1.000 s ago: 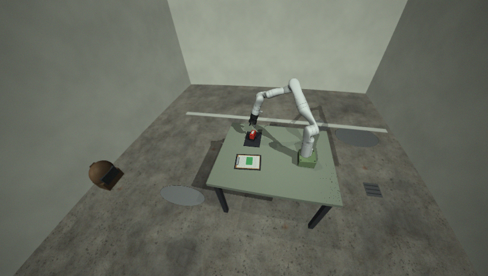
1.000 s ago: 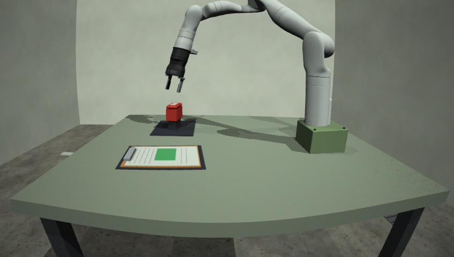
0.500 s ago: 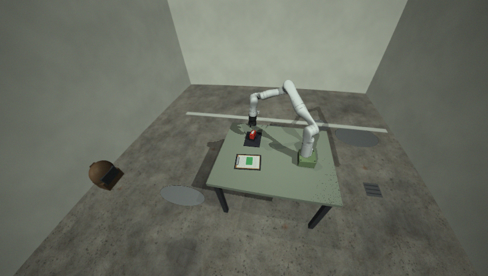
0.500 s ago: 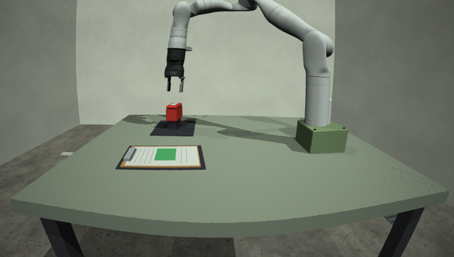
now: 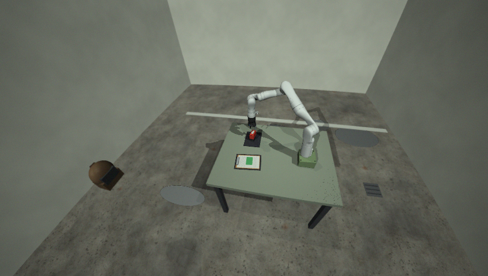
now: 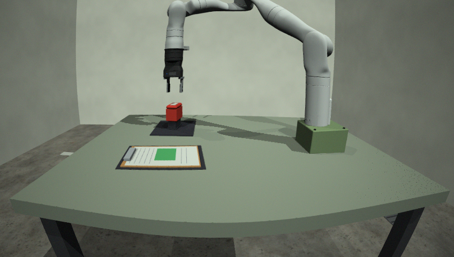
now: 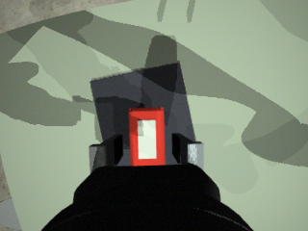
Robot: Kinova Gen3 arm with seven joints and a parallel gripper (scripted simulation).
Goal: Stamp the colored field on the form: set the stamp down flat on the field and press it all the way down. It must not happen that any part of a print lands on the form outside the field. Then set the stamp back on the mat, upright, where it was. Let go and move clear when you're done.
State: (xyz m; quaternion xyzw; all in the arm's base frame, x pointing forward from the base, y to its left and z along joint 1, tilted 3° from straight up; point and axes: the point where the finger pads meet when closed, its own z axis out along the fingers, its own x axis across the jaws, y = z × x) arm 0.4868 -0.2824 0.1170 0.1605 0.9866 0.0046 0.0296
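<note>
My arm (image 6: 313, 54) is built of smooth, rounded pale grey-white segments with thin seam lines at the joints. It rises from a square olive-green pedestal (image 6: 337, 144) with small dark screws at its top corners. Its tip is a black gripper (image 6: 174, 85) with two short dark fingers (image 6: 167, 85).

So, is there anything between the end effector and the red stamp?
No. In the exterior view the open end effector hangs above the stamp with only air between.

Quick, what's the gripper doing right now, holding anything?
Gripper: open, holding nothing, hanging above the red stamp on its mat.
</note>
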